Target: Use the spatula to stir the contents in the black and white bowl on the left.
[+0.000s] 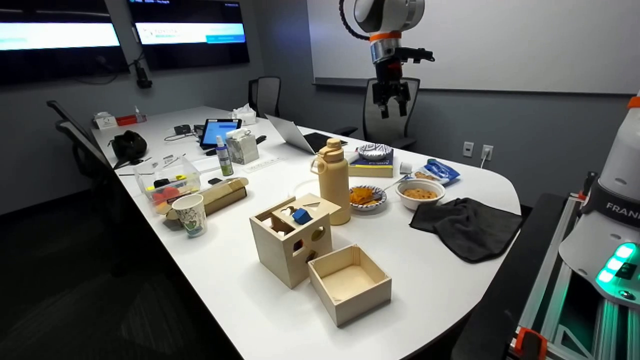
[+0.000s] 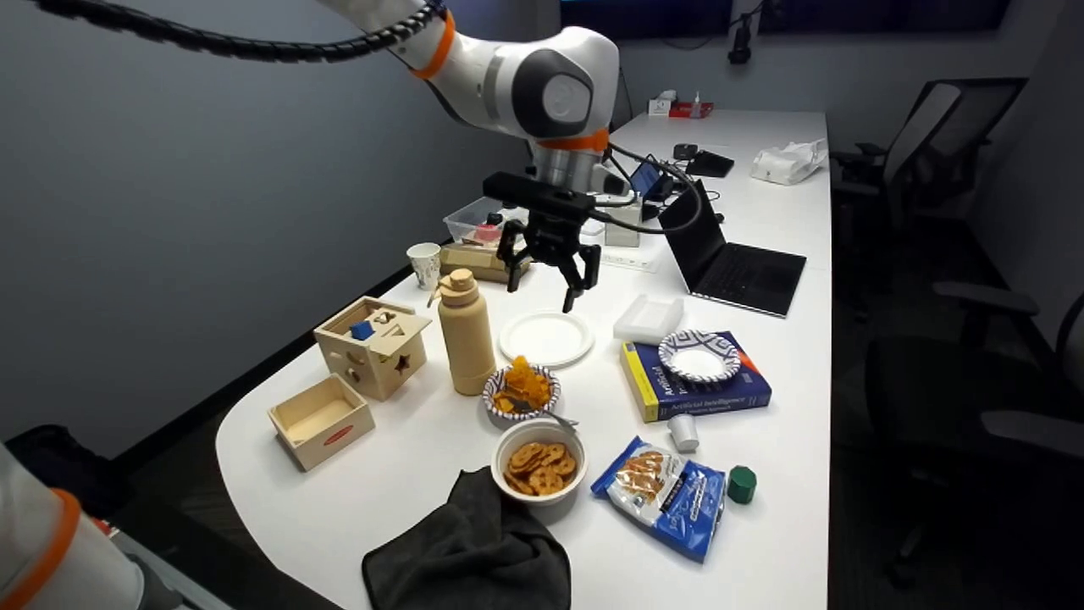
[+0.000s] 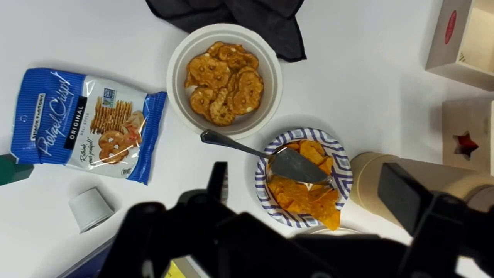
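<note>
Stirring judged not begun

In an exterior view: gripper (image 2: 541, 298) (1) hangs free, jaws wide apart, nothing between them; chip bowl (image 2: 493, 394) (1), taken as target, at 6 o'clock from it; twin bowl (image 2: 699, 364) (1) at 4.

In an exterior view: jaws likewise apart; bottle (image 1: 334, 185) (1) at about 9 o'clock from chip bowl, cloth (image 1: 465, 227) (1) between 3 and 4.

In the wrist view: spatula (image 3: 295, 166) (1) lies in chip bowl on chips (image 3: 289, 195) (overlapping, count uncertain), handle toward 10 o'clock; white bowl (image 3: 175, 88) (1) at 11. Grasp, stir: both apparently left.
</note>
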You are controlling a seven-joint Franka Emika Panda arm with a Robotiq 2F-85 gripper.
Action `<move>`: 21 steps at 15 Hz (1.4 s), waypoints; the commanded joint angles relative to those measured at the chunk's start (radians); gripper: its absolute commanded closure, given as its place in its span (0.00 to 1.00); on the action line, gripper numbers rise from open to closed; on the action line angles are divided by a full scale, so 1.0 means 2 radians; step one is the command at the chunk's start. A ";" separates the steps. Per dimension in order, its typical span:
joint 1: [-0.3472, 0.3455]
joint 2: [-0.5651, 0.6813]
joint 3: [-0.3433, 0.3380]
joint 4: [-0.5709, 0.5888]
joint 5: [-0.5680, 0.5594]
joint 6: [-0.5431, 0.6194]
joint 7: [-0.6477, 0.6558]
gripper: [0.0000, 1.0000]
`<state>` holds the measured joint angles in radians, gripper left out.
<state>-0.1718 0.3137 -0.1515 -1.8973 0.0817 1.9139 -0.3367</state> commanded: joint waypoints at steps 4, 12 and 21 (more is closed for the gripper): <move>-0.071 0.169 0.027 0.146 0.045 -0.078 -0.071 0.00; -0.128 0.286 0.051 0.242 0.073 -0.173 -0.079 0.00; -0.155 0.381 0.062 0.358 0.111 -0.292 -0.057 0.00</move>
<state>-0.4548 0.9866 -0.0470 -1.3074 0.2693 1.4114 -0.4849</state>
